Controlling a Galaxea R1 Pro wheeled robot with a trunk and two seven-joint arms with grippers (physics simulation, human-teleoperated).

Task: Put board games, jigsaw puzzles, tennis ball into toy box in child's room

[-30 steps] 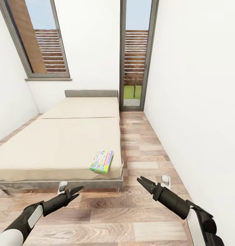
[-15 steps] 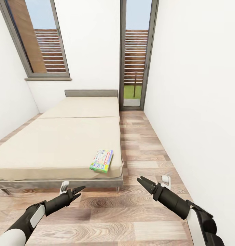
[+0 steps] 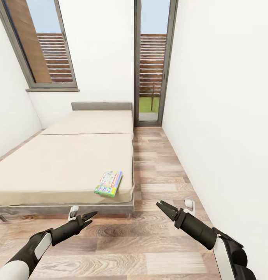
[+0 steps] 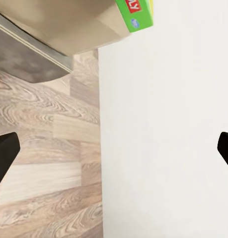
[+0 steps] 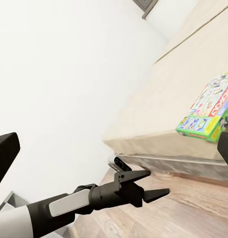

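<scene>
While one game lies on the bed, not yet picked up, both arms' jaws are wide and hold nothing.

The board game lying on the bed carries a red banner along one edge; in the left wrist view its white letters "LY" can be read (the rest is cut off). Its other print is too small to make out.
</scene>
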